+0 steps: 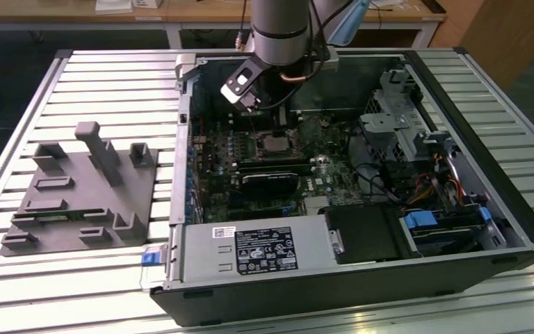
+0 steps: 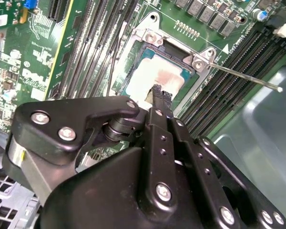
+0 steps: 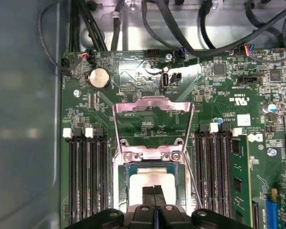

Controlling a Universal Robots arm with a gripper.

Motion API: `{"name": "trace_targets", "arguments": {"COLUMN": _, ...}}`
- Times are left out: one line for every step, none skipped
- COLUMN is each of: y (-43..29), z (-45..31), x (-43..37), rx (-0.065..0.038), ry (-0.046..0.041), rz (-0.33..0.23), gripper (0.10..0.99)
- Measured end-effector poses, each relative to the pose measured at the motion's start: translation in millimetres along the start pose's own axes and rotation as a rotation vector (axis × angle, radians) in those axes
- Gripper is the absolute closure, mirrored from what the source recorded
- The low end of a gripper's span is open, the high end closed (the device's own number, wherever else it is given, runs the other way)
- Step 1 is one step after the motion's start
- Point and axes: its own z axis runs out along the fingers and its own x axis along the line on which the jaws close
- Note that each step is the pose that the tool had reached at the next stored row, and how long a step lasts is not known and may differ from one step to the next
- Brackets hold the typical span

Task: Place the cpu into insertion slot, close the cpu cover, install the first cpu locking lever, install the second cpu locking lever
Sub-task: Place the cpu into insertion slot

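An open computer case [image 1: 341, 292] lies on the slatted metal worktop [image 1: 109, 83]. Inside it are a green board [image 1: 327, 177], a grey metal box with a sticker [image 1: 258, 250], some blue clips [image 1: 434, 223] and many wires. Beside the case, toward the exterior view's left, sits a grey block holder [image 1: 77, 202] with posts sticking up. The robot arm [image 1: 281, 35] reaches down into the case from above. On the green board is the square slot [image 3: 119, 186], and the chip [image 3: 143, 181] lies flat inside it, silvery top up. In both wrist views the black jaws are pressed together with nothing between them, and their tips sit on or just over the top of the chip [image 2: 155, 76]; it cannot be told which. The cover [image 3: 152, 101], a thin silver frame with a big window, is flipped open on its hinge and stands away from the slot, so the chip is bare. A thin metal lever [image 2: 243, 76] sticks out from one corner of the slot, not clipped down. Long black memory slots [image 3: 86, 181] run along both sides of the slot. A round silver battery [image 3: 99, 77] sits on the board past the open cover.
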Motion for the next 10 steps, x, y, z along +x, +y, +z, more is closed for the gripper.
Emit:
{"name": "trace_targets", "arguments": {"y": 0.1, "z": -1.7, "x": 0.0, "rx": 0.000, "ry": -0.0001, "rz": 0.000, "gripper": 0.980}}
{"name": "trace_targets", "arguments": {"y": 0.2, "z": -3.4, "x": 0.1, "rx": 0.000, "ry": -0.0002, "rz": 0.000, "gripper": 0.980}}
{"name": "trace_targets", "arguments": {"y": 0.4, "z": -5.4, "x": 0.1, "rx": 0.000, "ry": -0.0001, "rz": 0.000, "gripper": 0.980}}
{"name": "trace_targets", "arguments": {"y": 0.6, "z": -7.4, "x": 0.1, "rx": 0.000, "ry": 0.0000, "rz": 0.000, "gripper": 0.980}}
{"name": "trace_targets", "arguments": {"y": 0.7, "z": -9.5, "x": 0.1, "rx": 0.000, "ry": 0.0000, "rz": 0.000, "gripper": 0.980}}
{"name": "trace_targets", "arguments": {"y": 0.9, "z": -11.5, "x": 0.2, "rx": 0.000, "ry": 0.0000, "rz": 0.000, "gripper": 0.980}}
{"name": "trace_targets", "arguments": {"y": 1.0, "z": -13.5, "x": 0.2, "rx": 0.000, "ry": 0.0000, "rz": 0.000, "gripper": 0.980}}
{"name": "trace_targets", "arguments": {"y": 1.2, "z": -15.4, "x": 0.2, "rx": -0.001, "ry": 0.0000, "rz": 0.000, "gripper": 0.980}}
{"name": "trace_targets", "arguments": {"y": 1.3, "z": -16.9, "x": 0.2, "rx": -0.001, "ry": 0.0000, "rz": 0.000, "gripper": 0.980}}
{"name": "trace_targets", "arguments": {"y": 1.3, "z": -17.9, "x": 0.2, "rx": -0.001, "ry": -0.0001, "rz": 0.000, "gripper": 0.980}}
